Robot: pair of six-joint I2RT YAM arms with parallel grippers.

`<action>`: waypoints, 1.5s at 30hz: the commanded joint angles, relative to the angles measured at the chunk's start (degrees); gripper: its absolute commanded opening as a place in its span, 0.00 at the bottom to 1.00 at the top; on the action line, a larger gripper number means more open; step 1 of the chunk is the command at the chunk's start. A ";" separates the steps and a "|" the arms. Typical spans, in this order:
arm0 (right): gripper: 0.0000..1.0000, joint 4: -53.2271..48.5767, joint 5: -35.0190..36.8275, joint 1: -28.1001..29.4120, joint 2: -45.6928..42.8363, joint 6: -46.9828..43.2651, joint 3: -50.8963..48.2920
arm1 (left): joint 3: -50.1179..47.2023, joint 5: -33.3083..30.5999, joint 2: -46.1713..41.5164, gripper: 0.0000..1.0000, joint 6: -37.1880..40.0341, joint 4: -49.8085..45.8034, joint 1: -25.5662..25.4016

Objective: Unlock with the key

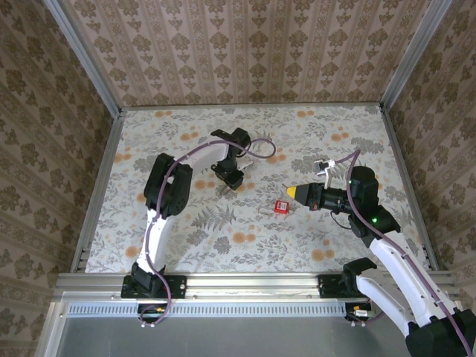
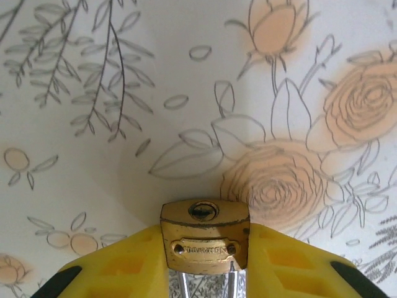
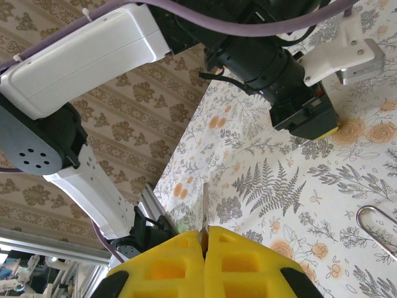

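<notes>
Key [image 3: 205, 206]: by my reading it is the thin silver blade standing edge-on out of the right gripper [image 3: 206, 233], whose yellow fingers are pressed together on it with no gap, so that the tip is left free to enter a lock. It is on the right arm's side of the padlock [image 2: 205, 231], apart from it, and aimed roughly its way. A red padlock [image 1: 281, 207] shows just beside that gripper's tip, on the side away from the padlock's far edge; whether it hangs from the key or rests on the table [image 1: 186, 238] I cannot tell. A wire loop [image 3: 377, 222] curls in near the fingers, perhaps the shackle of the red padlock. The other padlock is pinched by its brass sides in the left gripper [image 1: 230, 178], shackle back between the fingers and the keyhole end poking out past the fingertips. That seems deliberate, as it keeps the slot exposed and the body steady. Bringing blade and slot into line looks like the next demand, and a narrow one.
</notes>
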 commanded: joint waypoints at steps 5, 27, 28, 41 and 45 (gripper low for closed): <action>0.01 -0.17 0.29 0.30 0.72 -0.82 -0.67 | -6.57 1.65 -9.18 0.29 1.89 5.95 -0.29; 0.01 -4.77 3.05 5.03 2.85 -3.71 1.53 | -30.11 -5.17 -37.74 0.28 6.69 22.46 -7.24; 0.01 -4.68 3.31 5.36 3.09 -3.73 1.62 | -31.07 -5.81 -39.03 0.28 7.30 23.46 -7.72; 0.01 -3.50 2.97 8.57 7.89 -3.60 3.62 | -44.87 -11.50 -55.14 0.30 15.74 36.00 -17.41; 0.01 -4.62 3.49 10.59 9.37 -4.70 4.67 | -46.80 -13.79 -57.27 0.30 16.92 36.49 -20.97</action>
